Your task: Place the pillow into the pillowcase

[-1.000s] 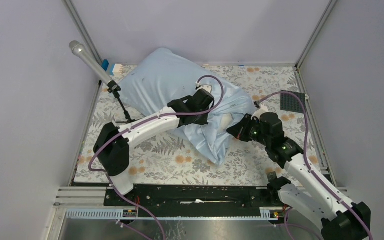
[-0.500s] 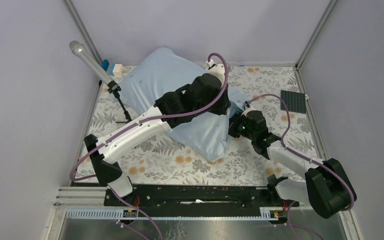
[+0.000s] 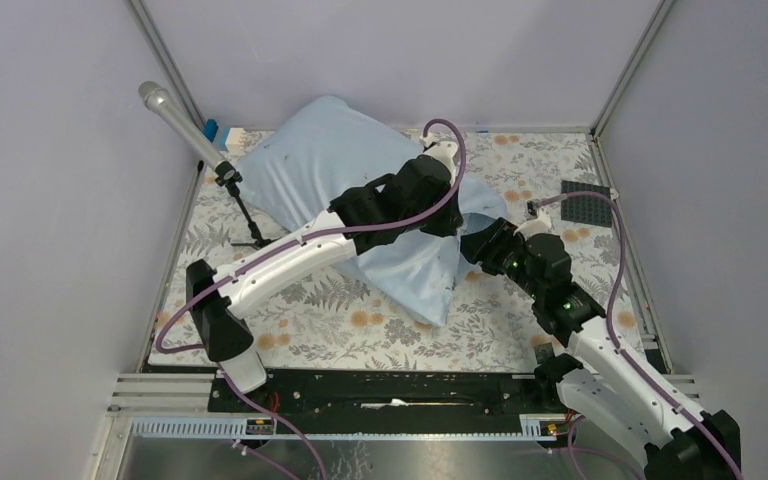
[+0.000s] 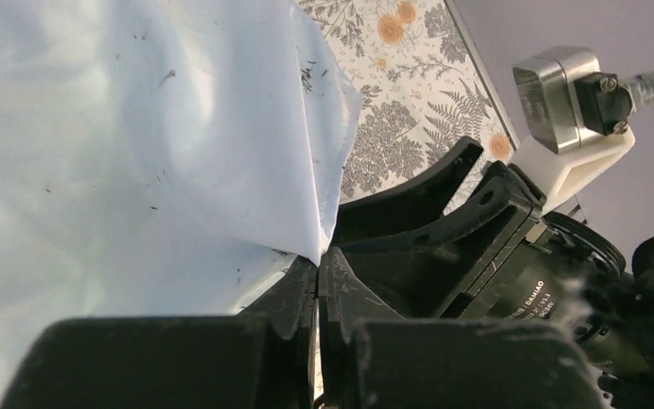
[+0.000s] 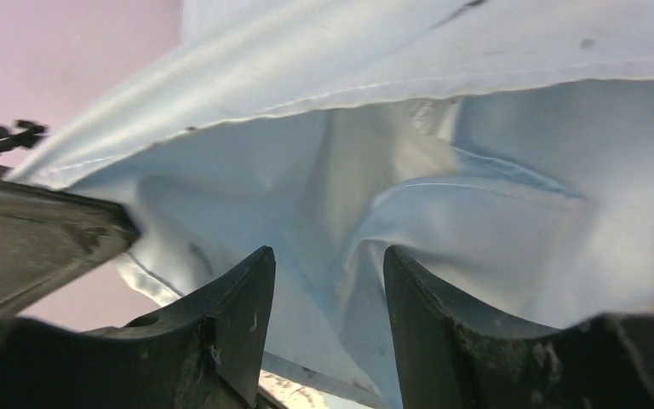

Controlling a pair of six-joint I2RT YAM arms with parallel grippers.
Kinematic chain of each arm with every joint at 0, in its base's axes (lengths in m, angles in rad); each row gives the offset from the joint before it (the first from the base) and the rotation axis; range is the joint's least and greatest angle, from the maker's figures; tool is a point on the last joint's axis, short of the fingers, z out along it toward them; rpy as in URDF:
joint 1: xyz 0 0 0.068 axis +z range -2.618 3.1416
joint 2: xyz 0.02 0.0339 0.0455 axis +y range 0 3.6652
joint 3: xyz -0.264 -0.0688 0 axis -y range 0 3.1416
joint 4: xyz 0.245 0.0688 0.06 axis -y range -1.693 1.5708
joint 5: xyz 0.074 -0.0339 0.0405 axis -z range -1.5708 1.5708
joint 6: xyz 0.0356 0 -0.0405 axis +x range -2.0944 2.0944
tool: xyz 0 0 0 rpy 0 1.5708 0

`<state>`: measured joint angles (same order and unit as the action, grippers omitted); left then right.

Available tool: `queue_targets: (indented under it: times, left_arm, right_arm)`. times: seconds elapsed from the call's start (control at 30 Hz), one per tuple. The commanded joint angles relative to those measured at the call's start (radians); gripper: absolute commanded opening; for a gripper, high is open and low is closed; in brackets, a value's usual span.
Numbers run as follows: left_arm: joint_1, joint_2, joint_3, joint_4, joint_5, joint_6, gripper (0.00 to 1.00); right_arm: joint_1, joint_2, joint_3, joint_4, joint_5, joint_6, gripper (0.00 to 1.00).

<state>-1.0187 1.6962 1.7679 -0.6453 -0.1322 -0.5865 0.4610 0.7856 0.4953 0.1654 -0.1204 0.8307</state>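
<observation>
Light-blue pillowcase point(image 3: 320, 165), floral table cloth point(image 3: 360, 318)

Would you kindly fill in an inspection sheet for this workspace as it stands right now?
Surface: floral-printed table cloth, lying flat.
Job's things: large light-blue fabric pillowcase, bulging full; cream pillow mostly hidden, paler fabric inside the opening may be it.
Clutter: silver microphone on a black stand, left; dark grey studded plate, right; small blue object at the back, too small to identify.
Grippers: left gripper shut, pinching the pillowcase edge; right gripper open at the pillowcase opening.
Cables: purple cables looped along both arms.
Surroundings: plain pale walls, metal frame posts.
</observation>
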Motion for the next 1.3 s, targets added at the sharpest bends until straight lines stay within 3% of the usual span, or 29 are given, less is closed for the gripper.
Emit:
queue_targets:
  times: [0.0, 0.27, 0.6, 0.67, 0.83, 0.87, 1.03, 1.27]
  left_arm:
    - [0.019, -0.055, -0.018, 0.092, 0.017, -0.019, 0.0]
    - [0.027, -0.045, 0.006, 0.088, 0.025, -0.019, 0.0]
    - [0.027, -0.021, 0.045, 0.083, 0.037, -0.014, 0.0]
    - [0.028, -0.017, 0.05, 0.081, 0.041, -0.015, 0.0]
    - [0.024, -0.024, 0.012, 0.085, 0.055, -0.02, 0.0]
    - [0.024, -0.029, 0.0, 0.091, 0.067, -0.02, 0.0]
    - [-0.004, -0.042, -0.011, 0.084, 0.1, -0.006, 0.0]
    - [-0.033, -0.062, -0.018, 0.107, 0.125, -0.026, 0.0]
  right_arm:
    - [-0.002, 0.0, 0.091, -0.233, 0.188, -0.103, 0.57]
    - [-0.007, 0.062, 0.159, -0.248, 0.321, -0.155, 0.61]
    - [-0.027, 0.37, 0.278, -0.173, 0.311, -0.215, 0.62]
    - [-0.027, 0.389, 0.294, -0.174, 0.346, -0.217, 0.54]
    - [-0.03, 0.299, 0.322, -0.174, 0.405, -0.221, 0.04]
    - [-0.032, 0.295, 0.341, -0.174, 0.404, -0.226, 0.0]
    - [-0.081, 0.336, 0.418, -0.101, 0.36, -0.186, 0.0]
    - [-0.175, 0.42, 0.277, 0.236, 0.265, 0.052, 0.0]
